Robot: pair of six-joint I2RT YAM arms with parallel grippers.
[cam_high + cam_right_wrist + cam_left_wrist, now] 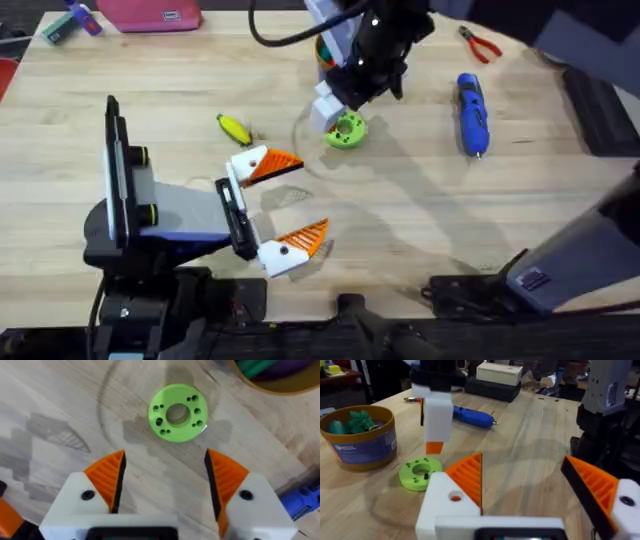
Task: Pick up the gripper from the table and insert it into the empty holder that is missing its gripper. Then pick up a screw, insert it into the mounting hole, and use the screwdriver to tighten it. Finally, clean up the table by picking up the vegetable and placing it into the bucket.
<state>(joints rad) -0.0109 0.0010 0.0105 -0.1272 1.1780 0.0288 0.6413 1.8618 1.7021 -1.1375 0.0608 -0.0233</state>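
Right jaws: the right gripper hangs over the wooden surface with its two orange ribbed pads spread wide and nothing between them; in the overhead view it sits just above the green disc.
Below the right jaws: a flat round green plastic disc with a centre hole and small holes around it lies on the surface just ahead of the fingertips, not touched.
Left jaws: the left gripper is spread wide and empty, orange ribbed wedges seated on both white blocky finger mounts, low over the surface near the middle.
Vegetable: the small yellow oblong toy vegetable with a green end lies on the surface just beyond the left gripper, apart from it.
Bucket: the small round blue-purple bucket with a yellow-orange rim stands close to the green disc and holds green toy pieces.
Screwdriver: the blue pen-shaped electric screwdriver lies flat to the right of the right gripper, well apart from both jaws.
Far edge: red-handled pliers rest beyond the screwdriver.
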